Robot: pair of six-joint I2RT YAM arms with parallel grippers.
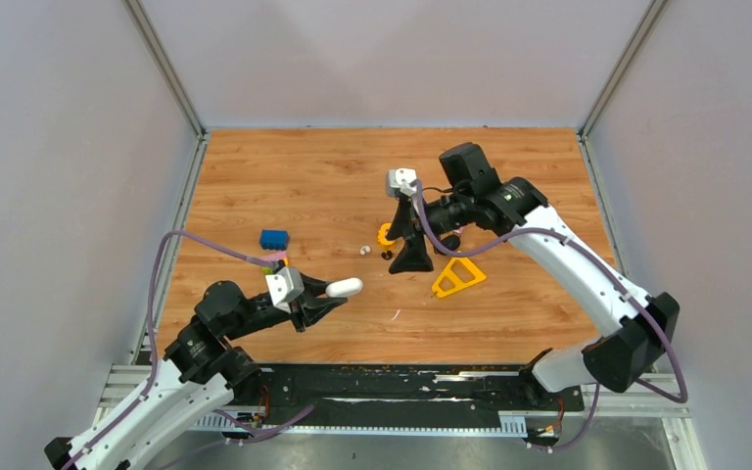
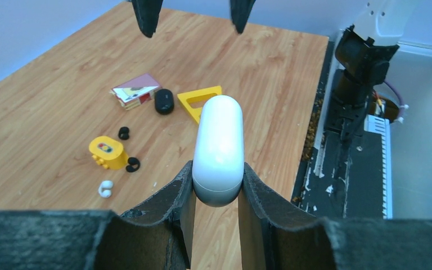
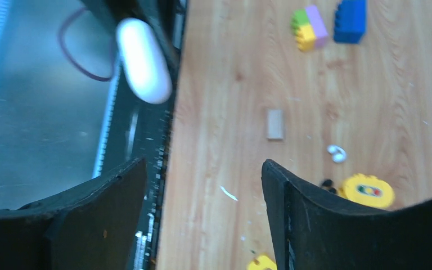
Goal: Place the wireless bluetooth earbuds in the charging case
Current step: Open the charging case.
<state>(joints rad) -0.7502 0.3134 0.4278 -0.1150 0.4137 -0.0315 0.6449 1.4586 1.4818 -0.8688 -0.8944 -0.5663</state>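
We see a smooth, glossy white pill-shaped charging case (image 2: 219, 140) pinched at its lower end by the matte black left gripper (image 2: 216, 194), above the wood-grain table (image 1: 304, 176). Further right, tiny rounded white earbuds (image 2: 106, 189) and black earbuds (image 2: 133, 164) lie on the wood. Over them hangs the right gripper (image 3: 202, 169), its jaws spread wide and empty.

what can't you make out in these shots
- charging case: lower end hidden inside the left claw, left wrist view
- black earbud: half behind the right claw, blurred, right wrist view
- white earbuds: too small to count, top view
- yellow piece: cut off by the bottom edge, right wrist view
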